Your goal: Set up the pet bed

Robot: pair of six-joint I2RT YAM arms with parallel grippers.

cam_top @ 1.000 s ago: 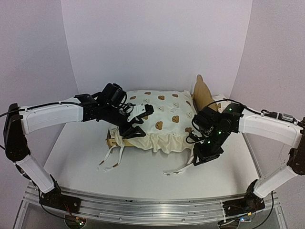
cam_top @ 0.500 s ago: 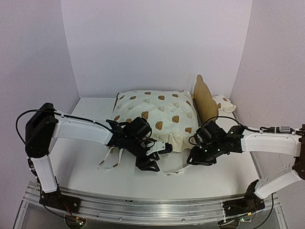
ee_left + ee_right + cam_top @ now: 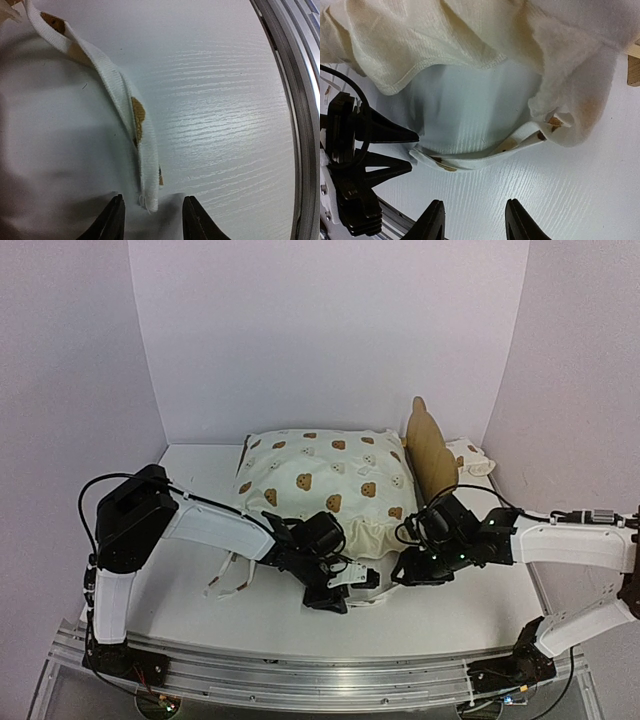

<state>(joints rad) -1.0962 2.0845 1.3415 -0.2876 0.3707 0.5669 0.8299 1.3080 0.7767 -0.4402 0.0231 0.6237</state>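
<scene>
White table (image 3: 180, 575) fills the lower frame. At lower centre my left gripper (image 3: 152, 216) has its jaws parted around a tie strap (image 3: 121, 97) end, not pinching it. My right gripper (image 3: 475, 220) has its jaws apart and empty. Beyond them, the pet bed (image 3: 325, 480) sits mid-frame.

the cushion of the pet bed (image 3: 330, 475) is soft cream cloth, matt; its tie strap (image 3: 125, 95) is woven with fine ribs. the headboard (image 3: 428, 445) looks like pale matt plywood. the table (image 3: 225, 100) is white with a faint wood grain and a slight shine. the rail (image 3: 292, 100) is brushed metal, and the fingers (image 3: 114, 222) are black matt plastic.
</scene>
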